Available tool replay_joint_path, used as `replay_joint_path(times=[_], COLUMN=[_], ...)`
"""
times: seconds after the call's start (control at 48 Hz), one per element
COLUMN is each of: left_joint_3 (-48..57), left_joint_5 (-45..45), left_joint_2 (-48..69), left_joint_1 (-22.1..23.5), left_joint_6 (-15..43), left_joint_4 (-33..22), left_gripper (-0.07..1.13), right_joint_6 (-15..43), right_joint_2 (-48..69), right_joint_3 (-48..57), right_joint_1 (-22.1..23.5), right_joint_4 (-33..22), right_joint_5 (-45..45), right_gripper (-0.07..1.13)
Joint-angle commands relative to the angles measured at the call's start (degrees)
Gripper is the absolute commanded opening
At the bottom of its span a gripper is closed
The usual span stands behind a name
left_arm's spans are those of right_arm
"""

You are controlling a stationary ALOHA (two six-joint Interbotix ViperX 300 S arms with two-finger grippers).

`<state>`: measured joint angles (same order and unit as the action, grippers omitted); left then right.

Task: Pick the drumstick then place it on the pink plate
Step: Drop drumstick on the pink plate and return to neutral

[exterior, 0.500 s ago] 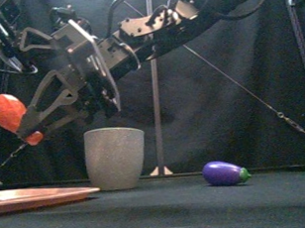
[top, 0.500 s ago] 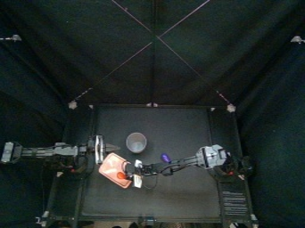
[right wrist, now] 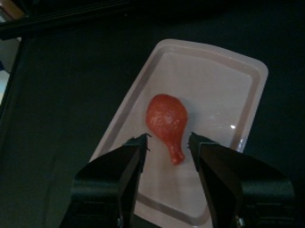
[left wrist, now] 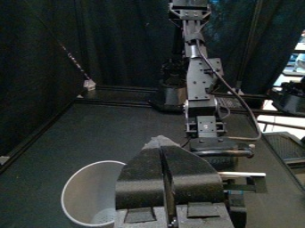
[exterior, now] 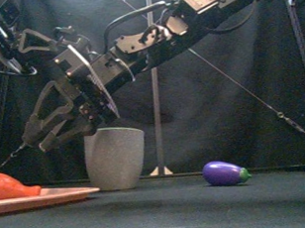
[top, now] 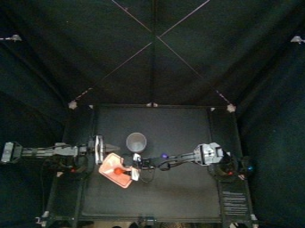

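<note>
The pink plate (exterior: 56, 196) is laid flat at the table's front left. The drumstick (exterior: 4, 184) is seen lying on it, toward its left end in the front view. In the right wrist view the drumstick (right wrist: 167, 118) is stretched along the plate (right wrist: 252, 93), with its thin end turned toward the right gripper (right wrist: 168, 150). That gripper (exterior: 54, 136) is hung above the plate with its jaws spread apart. The thin end is framed between them, a gap is shown on either side, and the toy is not grasped.

A purple toy eggplant (exterior: 227, 172) is set on the table to the right, well apart from the plate. A little further back, between plate and eggplant, the grey cup (exterior: 115, 159) is stood upright.

At the table's left the left gripper (left wrist: 169, 158) is held just beside the cup (left wrist: 93, 191). Its jaws are pressed together and nothing is seen between them.
</note>
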<state>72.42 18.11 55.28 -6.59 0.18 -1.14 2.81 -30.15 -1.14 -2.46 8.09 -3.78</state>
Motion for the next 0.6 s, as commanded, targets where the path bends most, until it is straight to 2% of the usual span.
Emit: replay_joint_path(times=[0.021,0.146,0.417,0.604], left_joint_3=[-0.7,-0.7,-0.18,0.09], left_joint_5=[0.53,0.53,0.53,0.53], left_joint_2=[0.0,0.0,0.18,0.26], left_joint_1=[-0.18,-0.18,-0.18,-0.18], left_joint_6=[0.09,0.09,0.09,0.09], left_joint_4=[0.09,0.09,-0.09,-0.09], left_gripper=[0.13,0.13,0.13,0.13], right_joint_6=[0.09,-0.09,-0.44,-0.09], right_joint_2=[4.04,7.91,22.68,31.03], right_joint_3=[0.0,4.92,25.4,37.27], right_joint_1=[-0.18,-0.26,0.26,0.88], right_joint_4=[-0.09,-0.09,-0.09,1.14], right_joint_5=[1.49,6.06,23.99,32.17], right_gripper=[0.8,0.8,0.8,0.8])
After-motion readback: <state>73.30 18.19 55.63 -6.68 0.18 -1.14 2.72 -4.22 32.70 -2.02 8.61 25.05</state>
